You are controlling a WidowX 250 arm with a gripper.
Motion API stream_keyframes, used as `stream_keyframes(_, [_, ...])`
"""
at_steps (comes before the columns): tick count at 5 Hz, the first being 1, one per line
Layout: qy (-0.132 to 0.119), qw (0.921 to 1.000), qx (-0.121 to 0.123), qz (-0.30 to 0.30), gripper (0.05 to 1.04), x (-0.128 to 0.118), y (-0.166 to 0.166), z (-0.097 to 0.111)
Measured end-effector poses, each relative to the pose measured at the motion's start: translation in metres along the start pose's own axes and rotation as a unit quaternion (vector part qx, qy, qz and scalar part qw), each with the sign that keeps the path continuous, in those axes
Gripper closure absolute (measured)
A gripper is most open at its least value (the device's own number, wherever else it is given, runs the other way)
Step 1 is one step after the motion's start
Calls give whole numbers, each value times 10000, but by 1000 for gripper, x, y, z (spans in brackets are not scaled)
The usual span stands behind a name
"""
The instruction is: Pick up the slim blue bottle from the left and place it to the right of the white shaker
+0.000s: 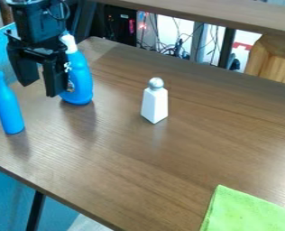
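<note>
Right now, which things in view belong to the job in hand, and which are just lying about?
Likely in play, nearest the open hand:
blue bottle with white top, contact unclear
slim blue bottle

Apparently just lying about:
white bottle with silver top
green cloth

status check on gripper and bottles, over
Gripper open, empty. White-topped blue bottle upright close by, contact unclear. Slim blue bottle upright, frame left. White shaker farther off.

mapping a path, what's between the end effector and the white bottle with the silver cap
In the camera view, the blue bottle with the white top shows between the end effector and the white bottle, followed by brown tabletop.
</note>
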State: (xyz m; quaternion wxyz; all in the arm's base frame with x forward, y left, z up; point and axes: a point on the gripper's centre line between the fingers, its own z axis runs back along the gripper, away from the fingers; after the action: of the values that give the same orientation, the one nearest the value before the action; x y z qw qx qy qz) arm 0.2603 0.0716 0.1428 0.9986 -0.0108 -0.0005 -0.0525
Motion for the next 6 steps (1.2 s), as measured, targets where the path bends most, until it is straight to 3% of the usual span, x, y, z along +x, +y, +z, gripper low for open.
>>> stream_keyframes(1, [114,9999,-46,-5,83,-1,-1,-7])
stream_keyframes(3, [-95,9999,-63,-89,83,2,12,-2])
stream_keyframes(4, [44,9995,272,123,83,-4,27,0])
stream_keyframes(5, [88,9980,442,442,83,-15,49,5])
stream_keyframes(6, [-21,9972,497,560,83,-14,61,16])
